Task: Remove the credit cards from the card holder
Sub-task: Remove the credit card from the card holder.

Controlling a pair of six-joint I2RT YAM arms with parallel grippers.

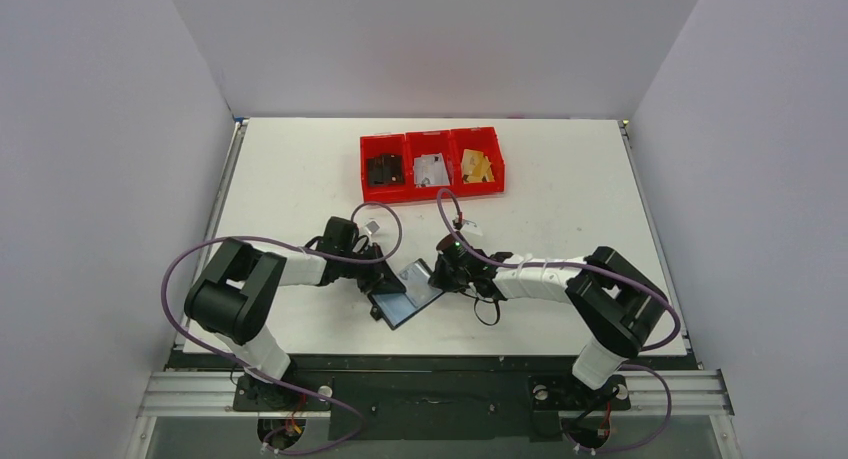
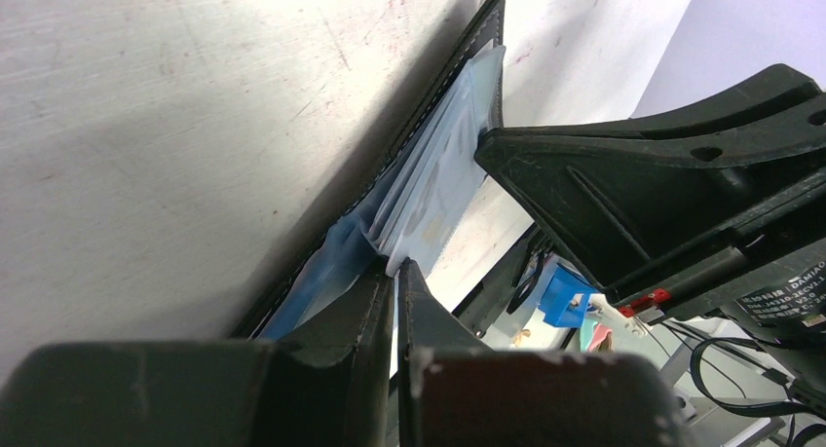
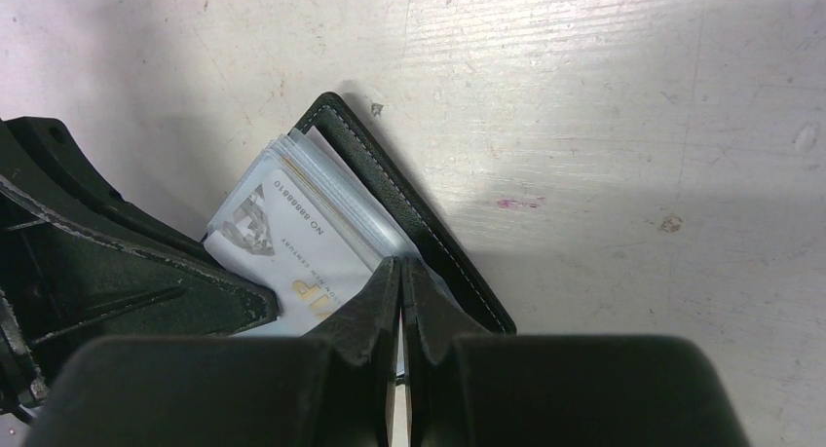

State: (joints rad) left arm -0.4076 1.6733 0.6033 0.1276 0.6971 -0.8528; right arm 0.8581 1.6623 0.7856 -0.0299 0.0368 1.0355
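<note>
**Overhead and wrist views, left to right.** The left arm reaches in over the white tabletop (image 1: 290, 179). Its gripper (image 2: 394, 272) has the fingers pressed together on a thin pale edge at the near corner of the card stack. This is judged to be a corner of the white-grey card (image 3: 292, 238), though a bare sleeve edge cannot be ruled out.

At centre lies the card holder (image 1: 410, 297), a black folding wallet. It is open and flat on the tabletop, between the two grippers and toward the near edge. Its clear sleeves (image 2: 438, 165) fan up from the black cover. The white-grey card, printed with a number, sits on top of the stack and is mostly inside.

The right gripper (image 3: 400, 272) comes in from the opposite side. Its fingers are pressed together, with the tips at the inner edge of the cover and touching the sleeves. Whether they pinch anything or only bear down cannot be told.

Well apart, at the far side, stands a row of red bins (image 1: 432, 192). The left compartment holds black cards, the middle one white-grey cards and the right one gold cards.

**Progress.** The task appears partly done, since cards already lie in all three compartments. At least the top card is not yet out, and how many lie beneath it is hidden. The step in hand is judged to be drawing that card free while the holder is steadied.
</note>
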